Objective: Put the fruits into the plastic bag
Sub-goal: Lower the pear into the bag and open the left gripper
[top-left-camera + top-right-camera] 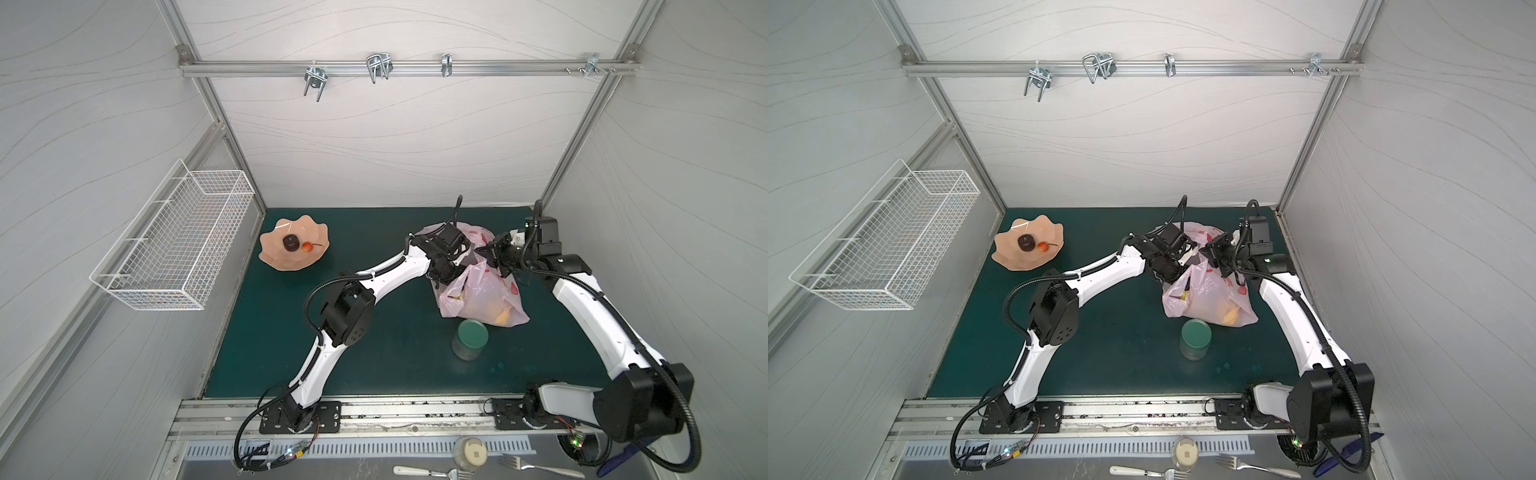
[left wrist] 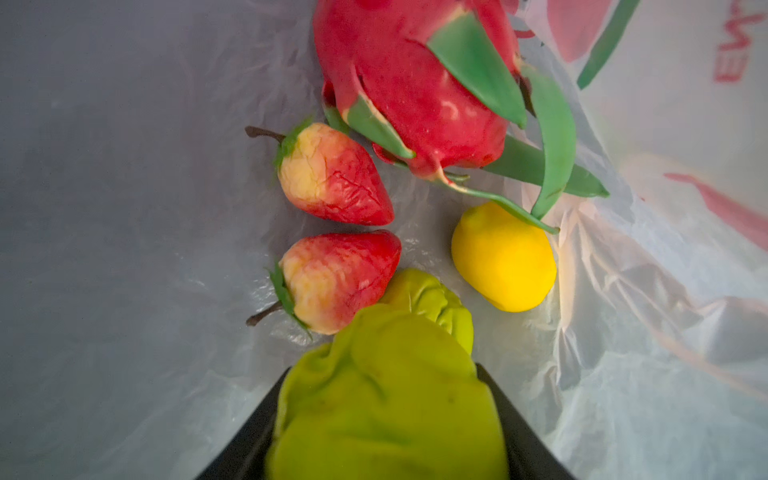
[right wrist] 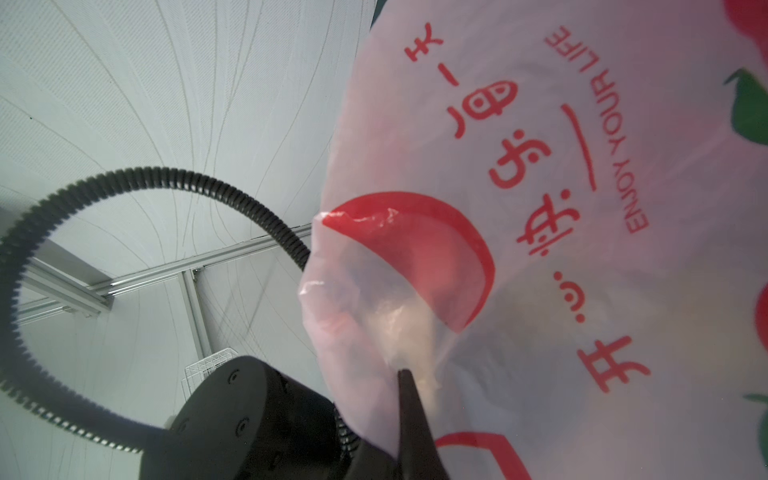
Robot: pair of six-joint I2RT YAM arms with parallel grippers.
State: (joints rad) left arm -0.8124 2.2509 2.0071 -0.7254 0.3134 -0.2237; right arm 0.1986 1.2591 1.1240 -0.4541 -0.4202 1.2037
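Left arm: the left tool (image 2: 382, 374) is buried in the mouth of the bag (image 1: 486, 291). Its black jaws stand part-way apart and are clamped on a lime (image 2: 386, 395) that bulges between them.
Right arm: the right tool (image 3: 402, 376) has its jaws closed on a fold of the bag's rim, holding the plastic up beside the left arm's wrist.
Bag: pale pink and translucent, printed with red peaches and red text. It slumps on the green worktop (image 1: 374, 353) towards the right side in both top views. A green-lidded jar (image 1: 469, 338) stands just in front of it; whether the two touch cannot be told.
In the bag: the left wrist view shows a strawberry (image 2: 332, 174) beside a second strawberry (image 2: 336, 278), a lemon (image 2: 505, 257) and a dragon fruit (image 2: 407, 83) lying on the plastic. A second lime (image 2: 428, 299) lies just past the held one, against the second strawberry.
Not yet bagged: a dark round fruit (image 1: 290, 242) and a cherry (image 1: 307, 247) lie side by side in the peach scalloped dish (image 1: 274, 259). The dish is at the worktop's far left corner, well apart from the bag.
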